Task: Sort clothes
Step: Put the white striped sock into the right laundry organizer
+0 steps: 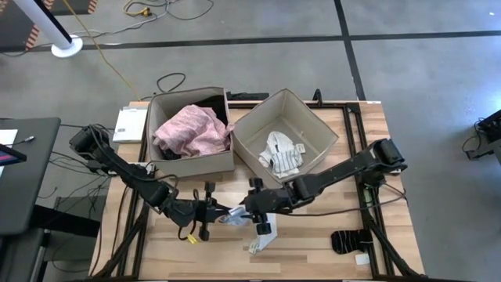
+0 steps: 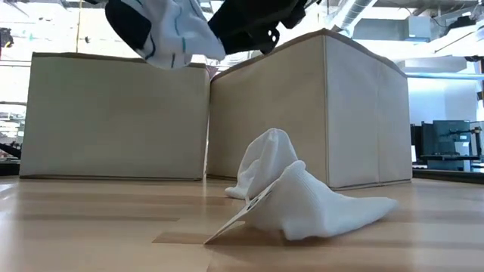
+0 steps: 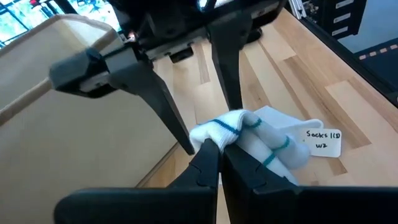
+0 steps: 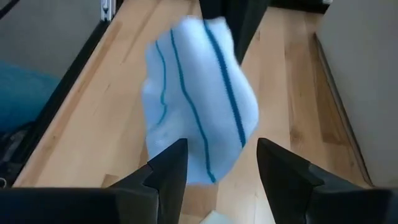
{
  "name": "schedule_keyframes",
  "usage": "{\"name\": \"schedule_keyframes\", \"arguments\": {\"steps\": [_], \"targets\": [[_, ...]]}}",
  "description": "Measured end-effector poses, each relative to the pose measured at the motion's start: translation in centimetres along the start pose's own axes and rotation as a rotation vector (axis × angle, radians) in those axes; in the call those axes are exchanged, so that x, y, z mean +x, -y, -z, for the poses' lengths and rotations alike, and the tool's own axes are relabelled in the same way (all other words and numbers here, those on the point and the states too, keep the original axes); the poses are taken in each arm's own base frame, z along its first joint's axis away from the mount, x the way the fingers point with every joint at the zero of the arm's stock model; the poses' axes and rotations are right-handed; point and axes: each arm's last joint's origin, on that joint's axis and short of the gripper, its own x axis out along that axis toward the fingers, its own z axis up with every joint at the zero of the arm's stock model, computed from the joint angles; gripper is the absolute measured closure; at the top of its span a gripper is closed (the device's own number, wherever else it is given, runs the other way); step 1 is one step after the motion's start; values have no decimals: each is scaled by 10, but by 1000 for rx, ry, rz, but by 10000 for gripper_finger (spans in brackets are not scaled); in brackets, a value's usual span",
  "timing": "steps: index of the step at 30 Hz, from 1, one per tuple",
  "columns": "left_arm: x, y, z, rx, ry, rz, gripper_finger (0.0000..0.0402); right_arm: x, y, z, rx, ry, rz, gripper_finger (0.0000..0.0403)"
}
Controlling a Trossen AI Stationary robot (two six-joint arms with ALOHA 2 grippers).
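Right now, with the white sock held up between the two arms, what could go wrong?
The left gripper pinches only an edge of the white sock, so it may slip and drop. The right gripper is open with the sock hanging just ahead of it, and both grippers sit close, so they could bump. The other white sock lies on the table below.

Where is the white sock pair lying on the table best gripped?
Grip the white sock pair at its raised fold, coming straight from above: that fold stands clear of the table. Left gripper holds a striped sock; right gripper is open nearby.
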Motion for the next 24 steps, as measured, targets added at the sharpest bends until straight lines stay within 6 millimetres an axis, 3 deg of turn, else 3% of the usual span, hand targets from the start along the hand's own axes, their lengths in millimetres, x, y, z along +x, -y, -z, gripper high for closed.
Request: {"name": "schedule_keyframes", "arguments": {"steps": [6, 17, 21, 24], "targets": [[0, 0, 1, -6, -13, 1, 401, -1, 0, -6, 11, 61, -6, 233], [0, 0, -2, -26, 14, -1, 401, -1, 1, -5, 41, 42, -71, 386], [0, 0, -2, -30, 14, -1, 395, -1, 0, -5, 40, 41, -72, 393], [0, 0, -2, -32, 14, -1, 368, -1, 0, -5, 39, 39, -73, 395]]}}
